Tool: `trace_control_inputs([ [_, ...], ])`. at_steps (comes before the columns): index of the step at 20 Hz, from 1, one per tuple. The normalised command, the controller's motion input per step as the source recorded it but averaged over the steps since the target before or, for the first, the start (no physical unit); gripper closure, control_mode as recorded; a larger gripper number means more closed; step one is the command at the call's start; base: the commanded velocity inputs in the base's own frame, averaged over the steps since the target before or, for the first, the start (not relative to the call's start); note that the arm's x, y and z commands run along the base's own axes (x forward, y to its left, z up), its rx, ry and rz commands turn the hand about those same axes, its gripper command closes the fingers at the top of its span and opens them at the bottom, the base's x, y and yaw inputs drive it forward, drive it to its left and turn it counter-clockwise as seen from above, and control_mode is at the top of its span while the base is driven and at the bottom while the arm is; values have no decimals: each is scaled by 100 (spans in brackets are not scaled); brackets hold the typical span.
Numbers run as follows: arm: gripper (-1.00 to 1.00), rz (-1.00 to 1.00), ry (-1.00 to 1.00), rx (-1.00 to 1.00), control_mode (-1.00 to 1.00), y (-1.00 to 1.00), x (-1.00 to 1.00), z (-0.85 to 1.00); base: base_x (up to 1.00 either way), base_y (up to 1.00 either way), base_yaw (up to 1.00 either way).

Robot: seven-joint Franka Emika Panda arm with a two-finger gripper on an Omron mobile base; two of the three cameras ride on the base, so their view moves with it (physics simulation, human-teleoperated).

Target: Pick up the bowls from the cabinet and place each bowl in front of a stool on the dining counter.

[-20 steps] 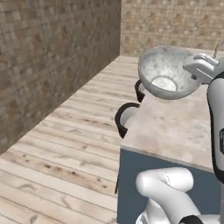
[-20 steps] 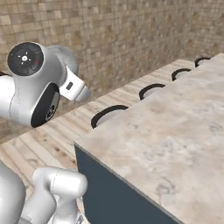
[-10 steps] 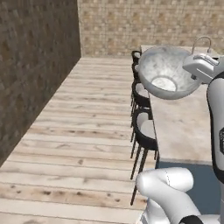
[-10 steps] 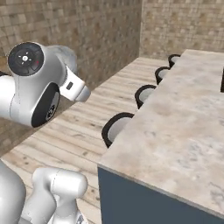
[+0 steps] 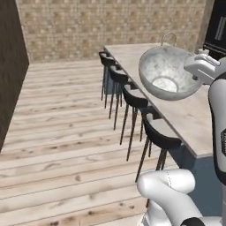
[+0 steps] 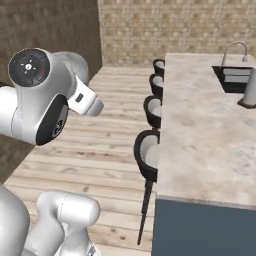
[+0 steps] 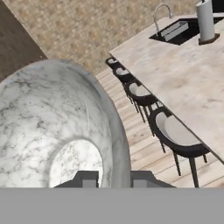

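Hand view: the pincer (image 7: 113,179) is nearly closed, its two dark finger tips (image 7: 86,178) standing one on each side of the rim wall of the deep, round grey-white marbled stone bowl (image 7: 57,127), pinching that rim between them. The bowl's open mouth faces the camera, its pale flat bottom visible inside.

Left base view: the same marbled bowl (image 5: 170,73) is carried in the air at the end of the white arm, tilted so that its interior is turned toward the camera. It hangs above the floor to the left of the large beige marble-look worktop (image 5: 185,112), apart from the surface. Contact of the finger tips with the rim cannot be made out in this view, as the white wrist covers that edge of the bowl.

Along the left side of the worktop stands a row of four black stools with curved low backrests and pale seats (image 5: 156,132), set close to the slab's edge on the pale wooden plank floor (image 5: 57,132).

Right base view: the worktop (image 6: 205,135) runs away from the camera, with the black inset sink (image 6: 232,77) and a curved silver tap (image 6: 235,50) at its far right. A grey upright roll on a stand (image 6: 248,90) sits just beside the sink. The stools (image 6: 149,155) line the slab's left edge.
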Motion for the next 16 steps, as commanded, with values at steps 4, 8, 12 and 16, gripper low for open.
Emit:
trace_control_inputs([
  [4,100,0,0,0,100,0,0,0,46,100,-57],
  [8,100,0,0,0,100,0,0,0,54,100,-58],
  [12,100,0,0,0,100,0,0,0,68,100,-56],
  [16,100,0,0,0,100,0,0,0,77,100,-56],
])
